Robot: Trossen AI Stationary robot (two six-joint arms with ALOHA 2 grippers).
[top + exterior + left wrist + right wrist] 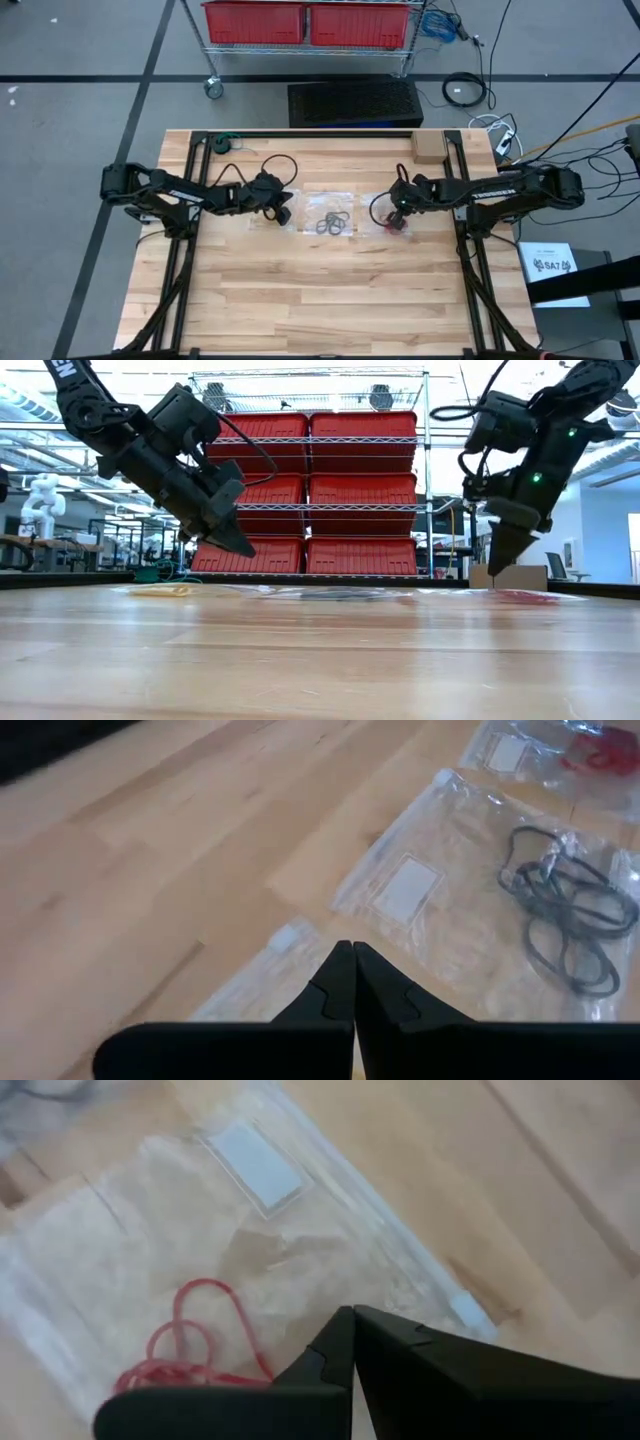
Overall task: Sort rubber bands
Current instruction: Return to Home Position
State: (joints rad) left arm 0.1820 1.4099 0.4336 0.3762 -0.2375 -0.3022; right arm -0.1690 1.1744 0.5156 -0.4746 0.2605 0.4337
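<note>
Left gripper, closed and empty, raised over the left clear bag of tan rubber bands. Right gripper likewise closed, empty, above the right bag of red rubber bands. Between these, flat on the wooden table, the middle bag of black rubber bands. Beyond, red bins on a wire rack.

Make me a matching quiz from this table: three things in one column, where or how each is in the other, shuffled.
1 thin black rubber bands
2 thin red rubber bands
3 left gripper

A shut, raised above the wooden table
B inside the middle clear plastic bag
C inside the outer clear plastic bag below the right gripper

Pairs: 1-B, 2-C, 3-A
</note>
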